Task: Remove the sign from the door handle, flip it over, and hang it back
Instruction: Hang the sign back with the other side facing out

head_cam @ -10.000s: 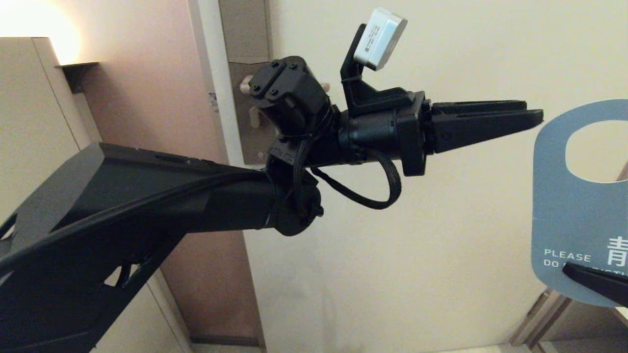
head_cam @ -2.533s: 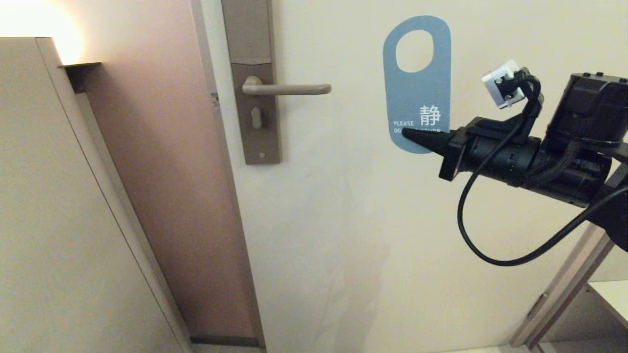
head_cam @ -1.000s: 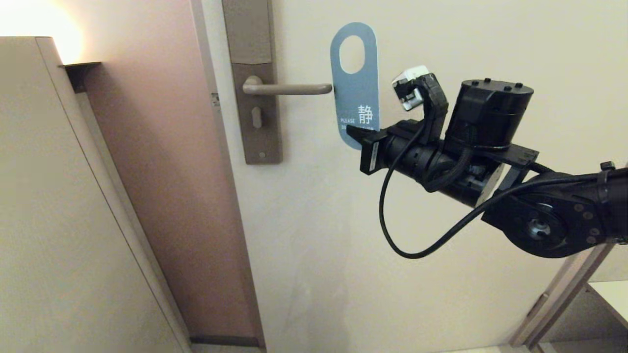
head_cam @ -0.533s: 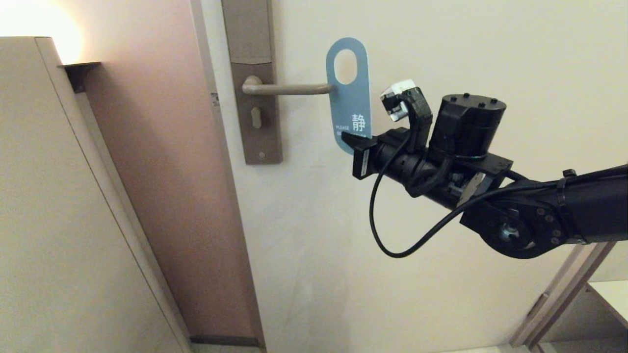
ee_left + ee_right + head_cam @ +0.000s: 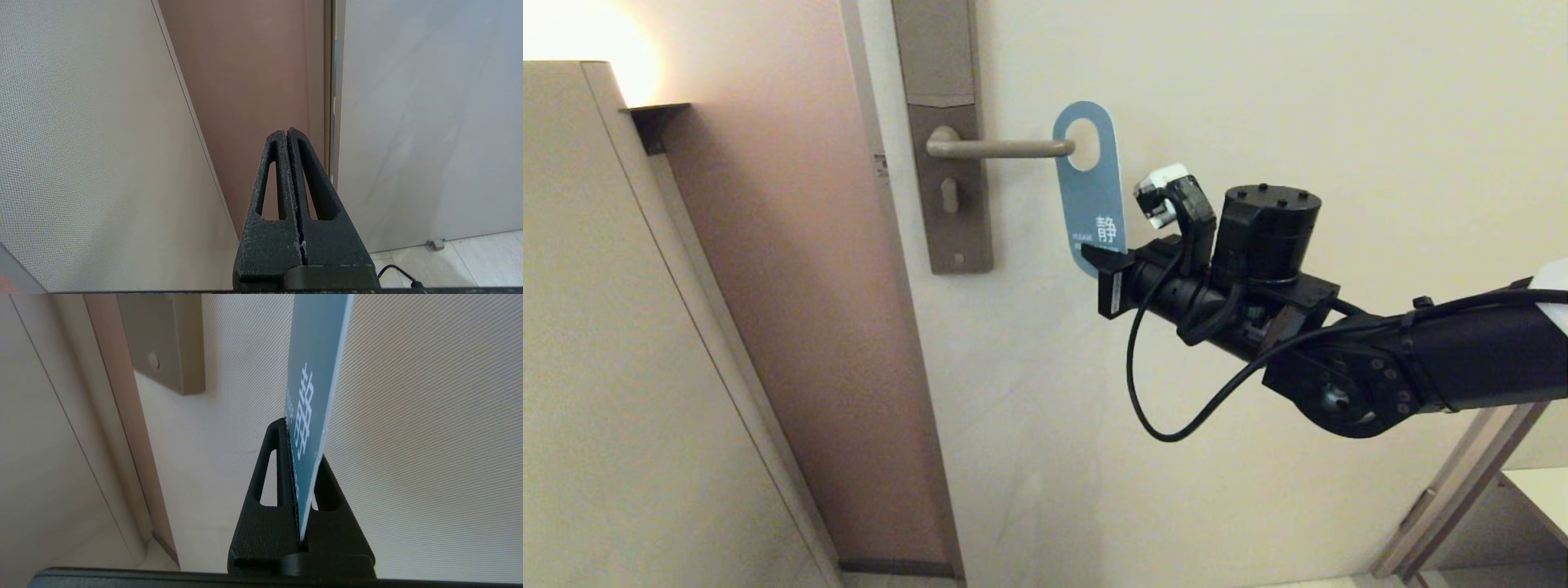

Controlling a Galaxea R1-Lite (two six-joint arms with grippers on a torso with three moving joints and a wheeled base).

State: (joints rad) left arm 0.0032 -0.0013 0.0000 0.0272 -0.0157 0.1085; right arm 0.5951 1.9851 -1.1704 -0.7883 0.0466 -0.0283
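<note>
Right now I've got the sign [image 5: 1089,189] blue face out, its hole level with the free tip of the door handle [image 5: 1001,148] — whether the tip is through it, I can't tell. My right gripper [image 5: 1104,258] is clamped on the sign's lower end. Down low, my left gripper [image 5: 288,136] sits closed and empty, facing the door [image 5: 1258,122].

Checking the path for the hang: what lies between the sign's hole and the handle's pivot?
Only the door handle itself; its tip meets the sign at the hole, in the head view.
</note>
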